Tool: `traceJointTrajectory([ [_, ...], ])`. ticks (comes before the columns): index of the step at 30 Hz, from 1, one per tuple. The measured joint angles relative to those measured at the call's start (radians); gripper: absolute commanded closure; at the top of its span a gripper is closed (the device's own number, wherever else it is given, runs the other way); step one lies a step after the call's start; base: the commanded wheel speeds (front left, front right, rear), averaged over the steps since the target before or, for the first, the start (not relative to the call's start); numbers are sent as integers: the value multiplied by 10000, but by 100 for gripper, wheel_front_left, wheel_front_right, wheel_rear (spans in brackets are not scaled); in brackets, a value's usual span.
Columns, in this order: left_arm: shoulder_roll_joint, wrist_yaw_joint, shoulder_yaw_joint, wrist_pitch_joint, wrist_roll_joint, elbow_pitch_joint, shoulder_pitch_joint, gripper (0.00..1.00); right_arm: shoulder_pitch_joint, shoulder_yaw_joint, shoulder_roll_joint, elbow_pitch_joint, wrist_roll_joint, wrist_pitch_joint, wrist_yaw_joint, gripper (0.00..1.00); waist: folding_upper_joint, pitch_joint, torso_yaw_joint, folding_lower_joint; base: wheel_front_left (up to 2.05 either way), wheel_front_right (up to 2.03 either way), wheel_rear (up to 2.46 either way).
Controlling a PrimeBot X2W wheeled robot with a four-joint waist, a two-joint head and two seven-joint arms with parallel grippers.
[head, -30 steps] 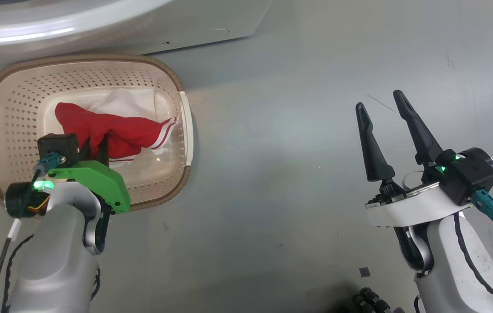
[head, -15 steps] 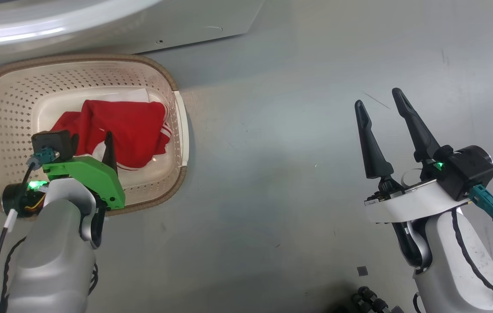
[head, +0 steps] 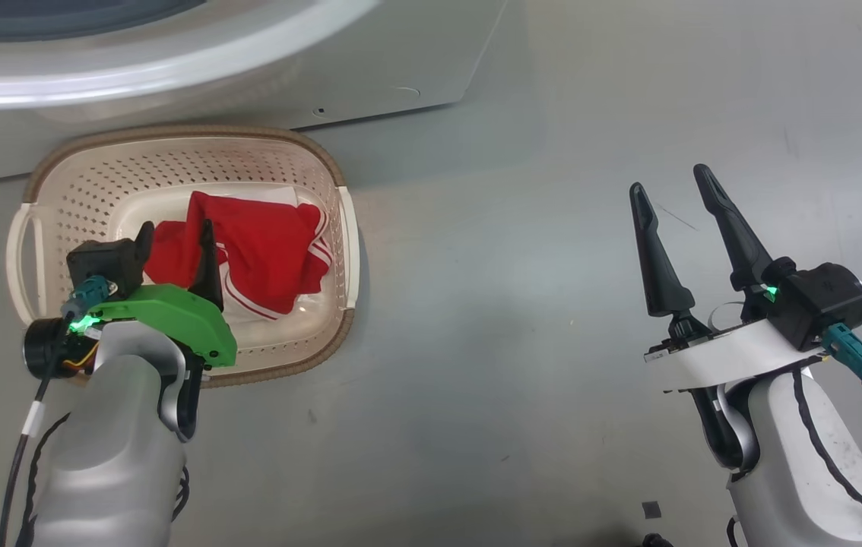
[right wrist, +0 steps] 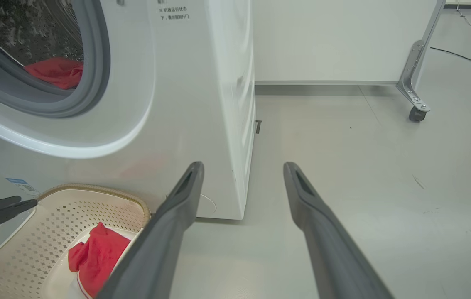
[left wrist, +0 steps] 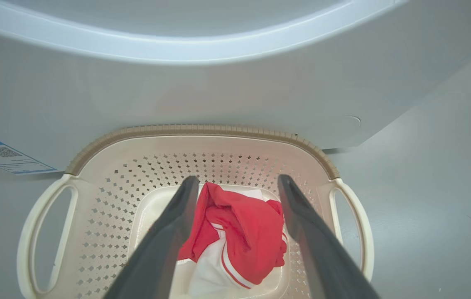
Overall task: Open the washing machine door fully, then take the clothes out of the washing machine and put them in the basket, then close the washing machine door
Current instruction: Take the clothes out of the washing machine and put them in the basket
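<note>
Uppermost, washing machine (right wrist: 202,83) at 12 o'clock, a red garment (right wrist: 55,71) in its drum (right wrist: 32,29); basket (head: 172,144) just before it at 10 o'clock holds red clothes (head: 264,251); left gripper (head: 176,226) spread above them, empty; right gripper (head: 667,178) at 3 o'clock, spread, empty.

Red clothes (left wrist: 239,232) crumpled in cream basket (left wrist: 202,131); more inside open white washing machine (right wrist: 185,104)

Small Chinese print (right wrist: 173,12) on the washing machine (right wrist: 185,104).

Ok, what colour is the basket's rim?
Brown, a ribbed band on the cream basket; left wrist view shows it best.
</note>
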Motion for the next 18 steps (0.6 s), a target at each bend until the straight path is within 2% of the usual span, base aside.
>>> traceJointTrajectory([
  [12,-134,-261,-86,-226,4,-1151,441,0,397,-337,-73,267,-82,0,21,0,0,-1093,600,0,0,0,0],
  [18,-169,-261,65,-226,161,-2784,601,0,548,-424,-111,374,-113,0,29,0,0,-1611,927,0,0,0,0],
])
